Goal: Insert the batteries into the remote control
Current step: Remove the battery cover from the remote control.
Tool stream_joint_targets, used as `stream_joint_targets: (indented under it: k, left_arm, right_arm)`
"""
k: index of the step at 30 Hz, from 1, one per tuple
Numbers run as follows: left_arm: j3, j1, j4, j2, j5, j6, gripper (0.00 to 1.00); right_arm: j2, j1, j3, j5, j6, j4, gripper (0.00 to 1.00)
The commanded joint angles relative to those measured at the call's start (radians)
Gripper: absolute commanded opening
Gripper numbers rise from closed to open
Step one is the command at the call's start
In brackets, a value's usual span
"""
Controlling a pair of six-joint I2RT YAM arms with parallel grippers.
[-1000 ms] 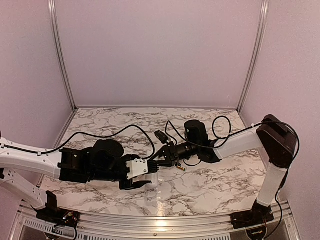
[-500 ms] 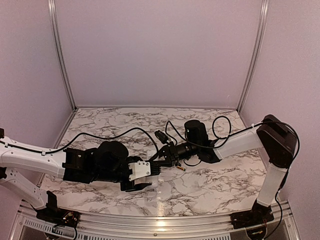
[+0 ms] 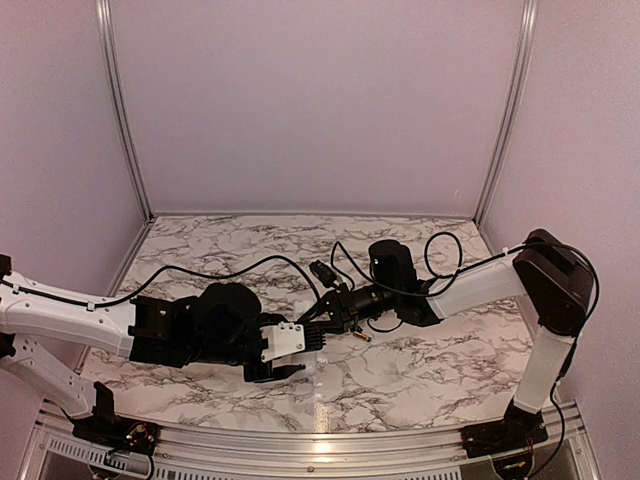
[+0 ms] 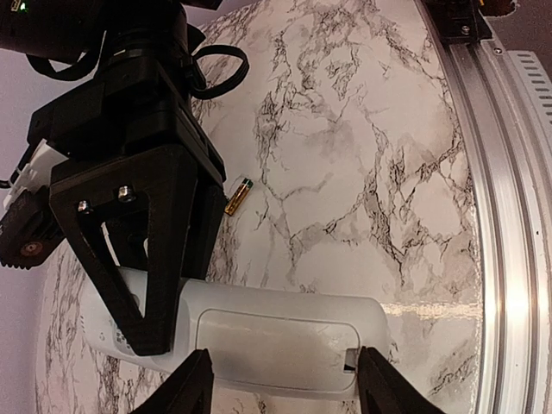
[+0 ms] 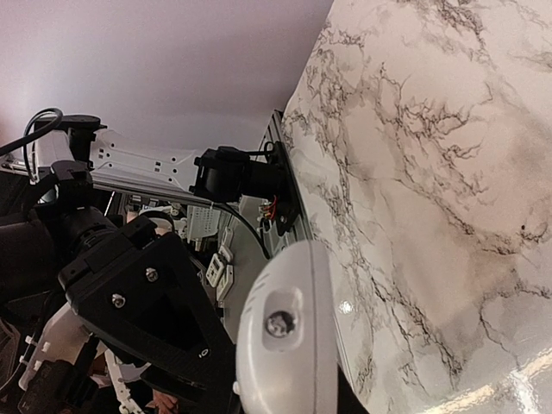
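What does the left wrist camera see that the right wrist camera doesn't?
Only the left wrist view shows the battery lying on the table, the flat back of the remote, and the right gripper with its tip against that back. Only the right wrist view shows the left arm's base at the table's edge, and the remote's rounded end. Both show the remote and the marble table.

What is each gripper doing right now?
Left gripper: open, jaws apart against the remote control.
Right gripper: closed, pinching one end of the remote control.
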Motion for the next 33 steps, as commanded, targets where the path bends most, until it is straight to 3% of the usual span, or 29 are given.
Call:
stream_joint_targets:
  k: [1,15,26,33]
  left_arm:
    - [0.026,-0.001,-0.008,0.024,-0.024,0.003,0.6]
    - [0.03,-0.001,-0.002,0.048,-0.073,0.003,0.6]
    - [0.008,-0.001,0.062,0.015,-0.166,0.019,0.5]
    - [-0.03,-0.002,0.1,-0.067,-0.114,0.033,0.54]
  right_arm:
    - [-0.022,0.012,0.016,-0.014,0.008,0.019,0.0]
    - [-0.023,0.012,0.014,-0.013,0.017,0.028,0.0]
    - [-0.015,0.012,-0.003,-0.022,0.049,0.066,0.0]
    - [-0.002,0.012,-0.002,-0.02,0.045,0.067,0.0]
